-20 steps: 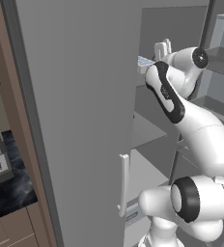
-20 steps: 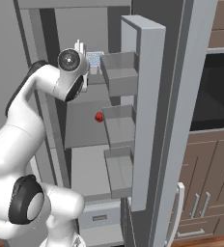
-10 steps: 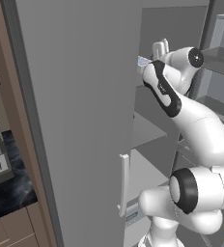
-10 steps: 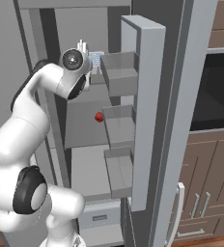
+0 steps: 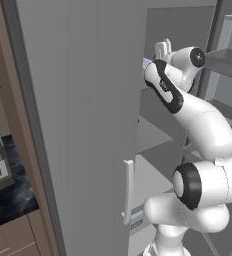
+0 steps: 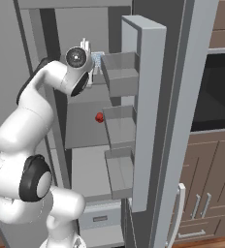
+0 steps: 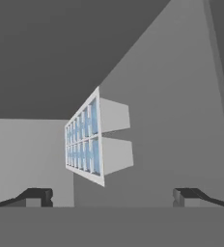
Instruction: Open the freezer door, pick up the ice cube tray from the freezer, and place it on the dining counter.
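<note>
Freezer shelf point(image 7: 172, 120) (grey) bears ice cube tray point(image 7: 84, 142); door bins point(image 6: 120, 72) bare.

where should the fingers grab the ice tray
Judging by the hand view, grip the ice tray across its narrow width, coming straight in from the open freezer front. Its short end faces the open gripper, which looks wide enough.

The ice cube tray point(image 7: 84, 141) is pale blue and white with a grid of small squares, the freezer door point(image 6: 143, 111) and its shelf bins point(image 6: 120, 72) are plain grey, and a small red item point(image 6: 99, 117) sits inside.
</note>
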Robot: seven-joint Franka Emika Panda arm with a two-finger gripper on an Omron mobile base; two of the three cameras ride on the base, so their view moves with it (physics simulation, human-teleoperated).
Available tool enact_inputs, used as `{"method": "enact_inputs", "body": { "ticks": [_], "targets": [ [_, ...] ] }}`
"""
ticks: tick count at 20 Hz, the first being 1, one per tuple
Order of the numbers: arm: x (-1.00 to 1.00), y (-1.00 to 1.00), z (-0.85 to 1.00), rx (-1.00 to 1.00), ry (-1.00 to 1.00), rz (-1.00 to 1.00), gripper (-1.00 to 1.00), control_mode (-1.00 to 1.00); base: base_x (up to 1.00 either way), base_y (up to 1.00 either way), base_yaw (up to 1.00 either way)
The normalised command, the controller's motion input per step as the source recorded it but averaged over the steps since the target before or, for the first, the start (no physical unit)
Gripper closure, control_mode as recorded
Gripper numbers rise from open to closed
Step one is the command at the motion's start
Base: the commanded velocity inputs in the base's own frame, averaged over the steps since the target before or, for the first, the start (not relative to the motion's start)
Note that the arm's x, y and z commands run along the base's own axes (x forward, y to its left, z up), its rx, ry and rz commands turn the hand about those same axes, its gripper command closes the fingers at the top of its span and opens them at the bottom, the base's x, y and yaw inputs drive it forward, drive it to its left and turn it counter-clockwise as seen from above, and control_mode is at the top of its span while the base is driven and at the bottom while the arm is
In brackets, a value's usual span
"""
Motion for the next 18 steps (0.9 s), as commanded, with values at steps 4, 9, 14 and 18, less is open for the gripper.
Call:
{"method": "enact_inputs", "body": {
  "ticks": [4,9,14,18],
  "targets": [
    [0.23,0.0,0.0,0.0,0.0,0.0,-1.0,-1.0,0.0,0.0,0.0],
    [0.2,0.0,0.0,0.0,0.0,0.0,-1.0,-1.0,0.0,0.0,0.0],
    [0.14,0.0,0.0,0.0,0.0,0.0,-1.0,-1.0,0.0,0.0,0.0],
    [0.14,0.0,0.0,0.0,0.0,0.0,-1.0,-1.0,0.0,0.0,0.0]
  ]
}}
